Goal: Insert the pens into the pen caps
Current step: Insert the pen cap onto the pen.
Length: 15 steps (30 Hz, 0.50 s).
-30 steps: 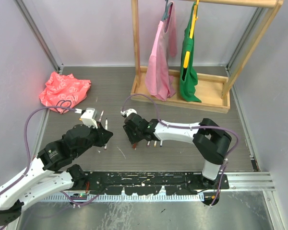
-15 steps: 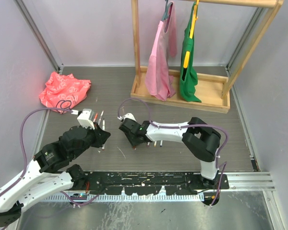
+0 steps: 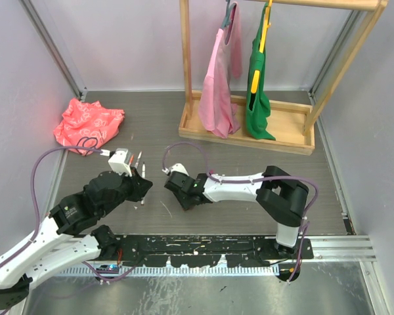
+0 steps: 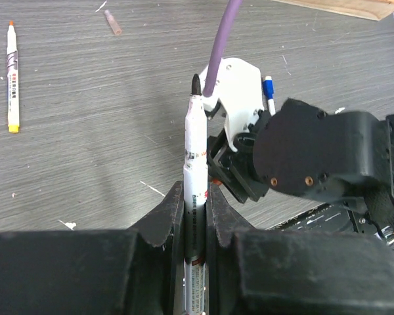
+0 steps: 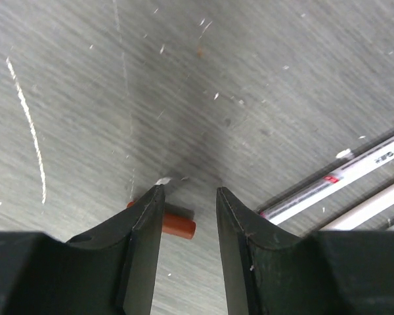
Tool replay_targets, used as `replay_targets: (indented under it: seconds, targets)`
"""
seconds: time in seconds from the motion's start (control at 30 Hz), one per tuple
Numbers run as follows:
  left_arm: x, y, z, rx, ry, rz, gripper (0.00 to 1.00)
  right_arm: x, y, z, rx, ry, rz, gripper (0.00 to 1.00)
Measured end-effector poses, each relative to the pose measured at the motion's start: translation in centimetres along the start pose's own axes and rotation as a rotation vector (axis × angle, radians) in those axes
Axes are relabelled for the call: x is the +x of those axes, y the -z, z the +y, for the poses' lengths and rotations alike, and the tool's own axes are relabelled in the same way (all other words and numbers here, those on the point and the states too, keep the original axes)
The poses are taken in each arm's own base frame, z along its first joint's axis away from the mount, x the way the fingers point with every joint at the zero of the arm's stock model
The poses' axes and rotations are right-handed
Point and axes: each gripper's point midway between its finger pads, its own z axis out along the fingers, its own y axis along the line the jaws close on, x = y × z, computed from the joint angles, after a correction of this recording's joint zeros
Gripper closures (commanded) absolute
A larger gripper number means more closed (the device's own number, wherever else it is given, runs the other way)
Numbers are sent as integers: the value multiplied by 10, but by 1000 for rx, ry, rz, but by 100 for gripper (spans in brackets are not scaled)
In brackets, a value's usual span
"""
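Jaws of the left gripper (image 4: 196,200) are clamped on a white-barrelled pen (image 4: 194,151). Its dark tip points away from them and its lower end is lost between the fingers. Jaws of the right gripper (image 5: 189,191) stand apart, low over the table (image 5: 85,79). A red-brown cap (image 5: 180,226) lies between them, one end hidden behind a finger. To the right of these jaws lie three further pens (image 5: 345,172), cut off by the frame. Well left of the clamped pen lies an orange-tipped pen (image 4: 12,79). A small pinkish cap (image 4: 111,23) lies farther off, too small to make out in detail.
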Motion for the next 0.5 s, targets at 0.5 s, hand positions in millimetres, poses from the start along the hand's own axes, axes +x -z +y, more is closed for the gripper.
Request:
replay_targets:
  seconds: [0.5]
  targets:
    - [-3, 1, 3, -12, 2, -18, 100, -18, 50, 20, -213, 181, -135, 48]
